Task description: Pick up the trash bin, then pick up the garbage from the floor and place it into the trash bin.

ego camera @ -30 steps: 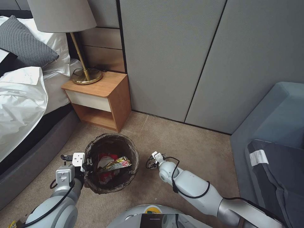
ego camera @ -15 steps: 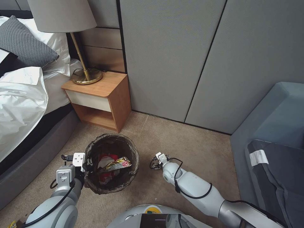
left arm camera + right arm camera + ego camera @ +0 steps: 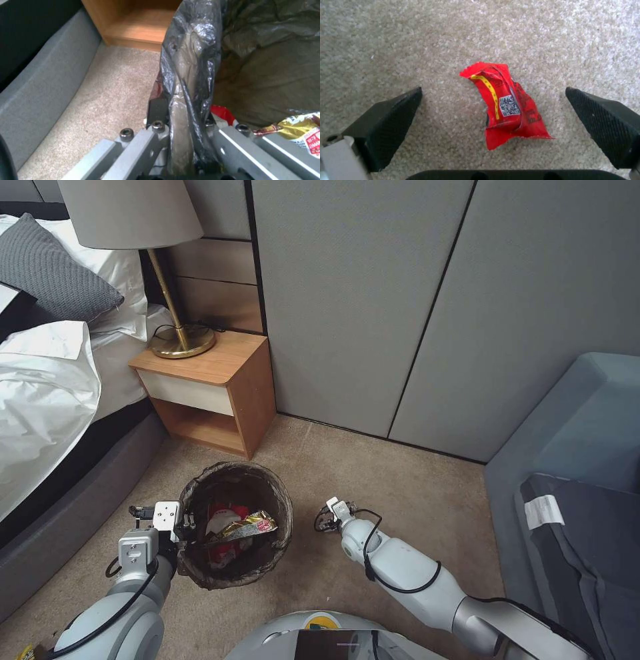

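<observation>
Right end effector (image 3: 493, 100) gapes over a red packet (image 3: 506, 107) lying lengthwise between its fingers.

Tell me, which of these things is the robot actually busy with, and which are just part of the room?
Part of the job:
trash bin, its rim clamped in the left gripper
wrappers in the bin
red packet on the carpet, between the open fingers of the right gripper

Just there:
nightstand
lamp
bed
sofa
</observation>
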You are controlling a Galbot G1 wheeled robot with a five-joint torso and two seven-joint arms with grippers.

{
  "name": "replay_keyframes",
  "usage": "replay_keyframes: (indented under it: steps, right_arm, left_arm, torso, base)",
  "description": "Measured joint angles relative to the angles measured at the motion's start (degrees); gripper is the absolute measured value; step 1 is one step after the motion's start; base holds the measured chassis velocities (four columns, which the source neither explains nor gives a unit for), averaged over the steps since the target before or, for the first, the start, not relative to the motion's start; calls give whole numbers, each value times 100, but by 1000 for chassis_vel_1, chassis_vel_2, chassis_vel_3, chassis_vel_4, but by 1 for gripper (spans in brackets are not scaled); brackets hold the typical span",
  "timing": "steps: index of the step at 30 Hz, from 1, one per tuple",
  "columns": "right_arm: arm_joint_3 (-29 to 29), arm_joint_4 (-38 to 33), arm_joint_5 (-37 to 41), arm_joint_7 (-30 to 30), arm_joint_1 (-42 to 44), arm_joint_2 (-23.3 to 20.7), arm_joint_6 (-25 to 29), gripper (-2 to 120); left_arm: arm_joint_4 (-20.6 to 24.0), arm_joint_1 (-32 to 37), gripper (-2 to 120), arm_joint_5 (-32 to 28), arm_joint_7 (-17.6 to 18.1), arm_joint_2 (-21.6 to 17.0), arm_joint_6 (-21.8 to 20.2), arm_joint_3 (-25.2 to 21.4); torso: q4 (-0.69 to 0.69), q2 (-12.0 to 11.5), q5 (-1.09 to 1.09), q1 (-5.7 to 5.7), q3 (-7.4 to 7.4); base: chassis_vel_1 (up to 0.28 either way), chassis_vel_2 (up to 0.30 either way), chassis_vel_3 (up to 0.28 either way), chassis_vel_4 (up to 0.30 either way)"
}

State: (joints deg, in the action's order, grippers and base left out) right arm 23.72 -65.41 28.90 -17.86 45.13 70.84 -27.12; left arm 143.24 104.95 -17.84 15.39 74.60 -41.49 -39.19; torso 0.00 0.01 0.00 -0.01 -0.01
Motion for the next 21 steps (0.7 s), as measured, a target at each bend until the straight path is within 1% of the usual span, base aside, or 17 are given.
replay_keyframes:
  steps: [5,18,21]
  right_arm:
    - [-3,48,-8,4,-9,29,2,100]
    - [-26,10,-17,-11,82,-15,22,100]
    - [-22,-14,-14,-10,107,-15,37,94]
  left_arm:
    - [0,-1,3,1,0,-1,1,0]
    - [0,4,3,7,0,-25,5,5]
    - [0,5,3,10,0,-23,6,13]
  torso:
    - [-2,0,-1,0,0]
    - [2,-1,3,0,1]
    - [-2,-1,-2,0,0]
  base:
    - [0,0,0,0]
    - [0,0,0,0]
    - [0,0,0,0]
